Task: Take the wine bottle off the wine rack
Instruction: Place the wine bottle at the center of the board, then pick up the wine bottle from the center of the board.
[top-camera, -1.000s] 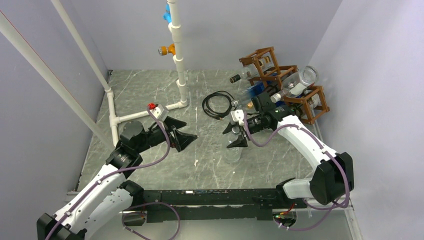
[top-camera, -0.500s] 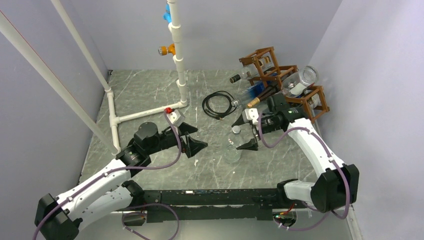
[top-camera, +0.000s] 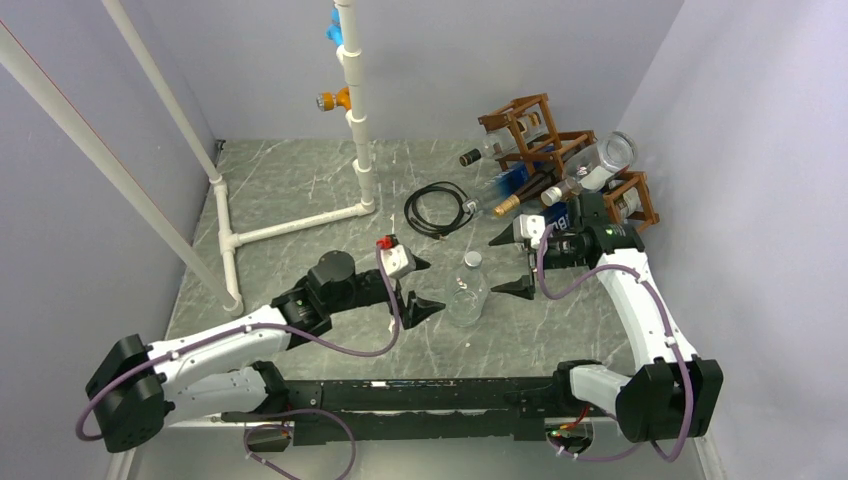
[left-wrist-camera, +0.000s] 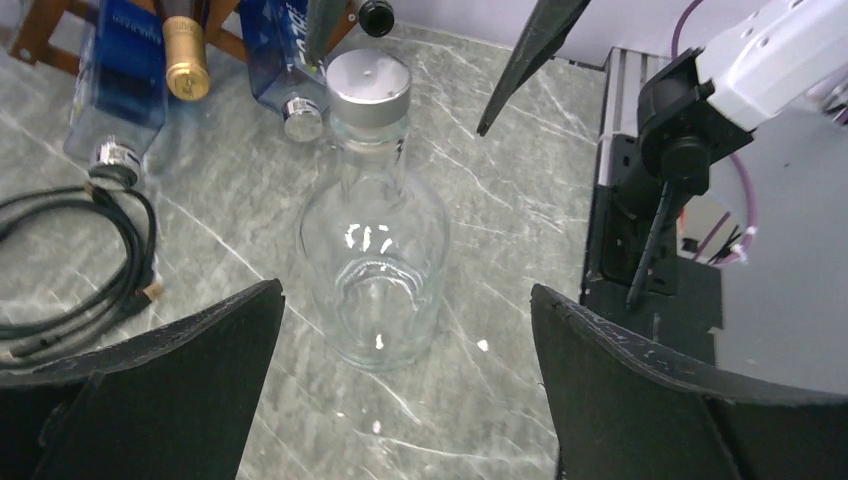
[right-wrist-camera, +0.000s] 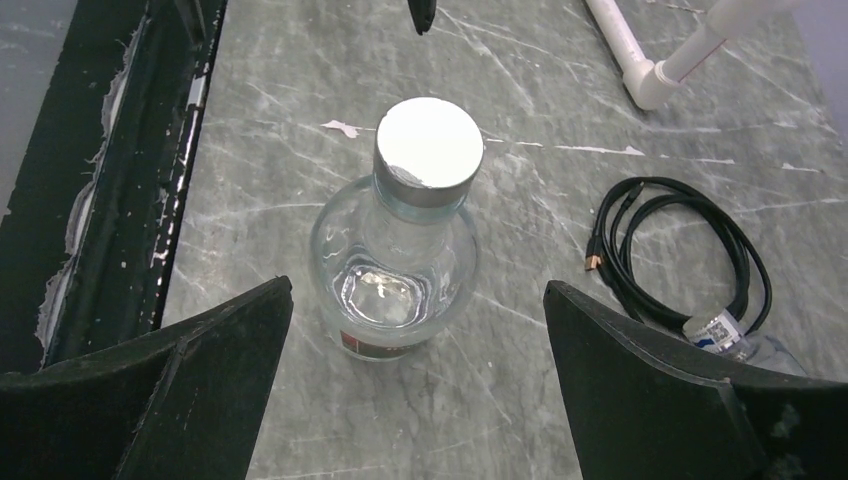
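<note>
Both sets of jaws spread wide, empty: left gripper (top-camera: 430, 285), right gripper (top-camera: 508, 267). Wine bottle (top-camera: 468, 296) stands upright on its base between them, ahead of each gap, so it needs no grip. Wine rack (top-camera: 560, 165) sits behind the right jaws, well apart. Judged: removal done.

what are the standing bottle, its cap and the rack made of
Bottle: clear glass by the look, glossy; you see the table through it, plus sharp glints.
Cap: likely metal, matte silver with a brushed-looking side band.
Rack: wood, reddish-brown, seemingly stained; square bars joined into open frames.
</note>
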